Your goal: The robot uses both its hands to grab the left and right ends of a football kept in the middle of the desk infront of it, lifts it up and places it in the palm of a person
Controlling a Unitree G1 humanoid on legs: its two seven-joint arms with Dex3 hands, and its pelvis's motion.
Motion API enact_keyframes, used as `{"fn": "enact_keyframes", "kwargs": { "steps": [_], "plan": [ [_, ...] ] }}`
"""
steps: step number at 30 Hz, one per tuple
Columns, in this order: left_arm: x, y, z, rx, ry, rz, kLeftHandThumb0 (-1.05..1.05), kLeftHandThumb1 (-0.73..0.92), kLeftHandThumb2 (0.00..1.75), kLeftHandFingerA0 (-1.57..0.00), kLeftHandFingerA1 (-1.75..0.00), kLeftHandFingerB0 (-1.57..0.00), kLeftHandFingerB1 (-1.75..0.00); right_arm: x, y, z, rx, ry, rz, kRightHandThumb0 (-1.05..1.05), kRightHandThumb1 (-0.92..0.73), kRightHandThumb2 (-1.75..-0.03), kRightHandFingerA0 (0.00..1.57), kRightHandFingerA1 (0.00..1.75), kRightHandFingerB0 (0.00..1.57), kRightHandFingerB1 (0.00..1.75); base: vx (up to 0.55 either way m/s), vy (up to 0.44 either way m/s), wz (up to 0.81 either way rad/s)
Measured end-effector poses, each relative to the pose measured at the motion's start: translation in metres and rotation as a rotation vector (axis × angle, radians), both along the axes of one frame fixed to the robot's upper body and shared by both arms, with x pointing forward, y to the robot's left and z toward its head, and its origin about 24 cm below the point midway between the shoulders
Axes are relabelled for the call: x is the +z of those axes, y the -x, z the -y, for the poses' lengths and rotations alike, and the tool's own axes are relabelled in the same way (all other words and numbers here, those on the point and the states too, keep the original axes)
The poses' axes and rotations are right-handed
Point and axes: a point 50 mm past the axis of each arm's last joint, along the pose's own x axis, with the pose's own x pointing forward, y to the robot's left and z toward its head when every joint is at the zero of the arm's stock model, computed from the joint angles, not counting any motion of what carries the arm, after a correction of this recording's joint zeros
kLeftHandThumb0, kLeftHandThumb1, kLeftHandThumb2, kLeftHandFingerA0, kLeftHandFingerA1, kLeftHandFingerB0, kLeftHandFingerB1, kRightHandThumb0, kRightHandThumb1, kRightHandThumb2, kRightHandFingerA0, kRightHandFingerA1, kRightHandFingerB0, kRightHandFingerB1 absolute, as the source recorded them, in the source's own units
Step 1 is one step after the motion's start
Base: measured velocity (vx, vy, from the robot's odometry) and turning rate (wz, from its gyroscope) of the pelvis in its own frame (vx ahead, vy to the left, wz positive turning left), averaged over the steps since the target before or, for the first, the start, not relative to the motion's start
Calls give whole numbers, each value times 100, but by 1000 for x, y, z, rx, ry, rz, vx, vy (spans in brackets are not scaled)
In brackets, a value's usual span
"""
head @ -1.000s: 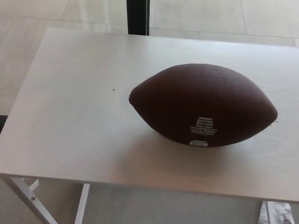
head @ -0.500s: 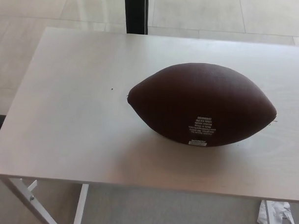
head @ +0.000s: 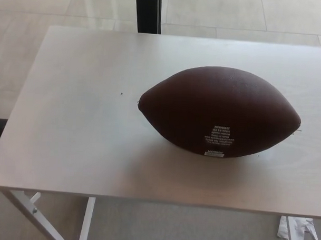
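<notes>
Item: one dark brown, pebble-textured, oval leather football [head: 219,111], lying on its side with its long axis running left to right. It rests directly on the pale, whitewashed wood-grain bench [head: 76,122], somewhat right of the bench's middle and closer to the near edge than the far one. Its pointed left tip sits near the centre of the top; its right tip reaches close to the right border of the view.

Markings: a small block of white printed text [head: 220,138] on the near, lower face of the football, with a small white label strip just below it. The lettering is too small to read.

Surface: one tiny dark speck [head: 121,94] on the bench, left of the football's left tip and apart from it. A soft shadow lies under the football, along its near side.

Support: white metal legs [head: 38,213] below the near left corner of the bench, one slanted and one upright.

Surroundings: a black upright post [head: 149,12] beyond the far edge of the bench, behind and left of the football; light beige floor tiles around it. A crumpled white scrap [head: 299,230] lies on the grey floor below the bench's near right corner.

Robot hand, left: out of sight. Robot hand, right: out of sight. Nothing touches the football.
</notes>
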Motion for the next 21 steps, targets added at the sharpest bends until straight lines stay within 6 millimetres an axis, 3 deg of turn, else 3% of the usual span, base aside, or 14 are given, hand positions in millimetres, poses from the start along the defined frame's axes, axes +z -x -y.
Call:
{"fn": "enact_keyframes", "kwargs": {
  "steps": [1,8,13,21],
  "plan": [
    [-1,-5,9,-25,1,-6,-90,92,75,-37,-47,-30,-37,-4,-6,-8,24,-14,-10,-92,-92,-71,49,40,27,29,0,0,0],
    [-22,-37,82,-217,8,-112,-86,92,72,-33,-55,-30,-43,-43,-40,-72,190,-75,-170,-89,-92,-73,41,40,21,29,0,0,0],
    [-43,-44,114,-287,-19,-202,-84,92,79,-43,-54,-35,-41,-59,-46,-91,214,-85,-241,-89,-92,-70,42,42,24,29,0,0,0],
    [-82,-40,138,-344,-56,-335,-87,92,75,-44,-53,-36,-43,-84,-47,-106,221,-94,-337,-91,-92,-74,46,44,32,32,0,0,0]
  ]
}}
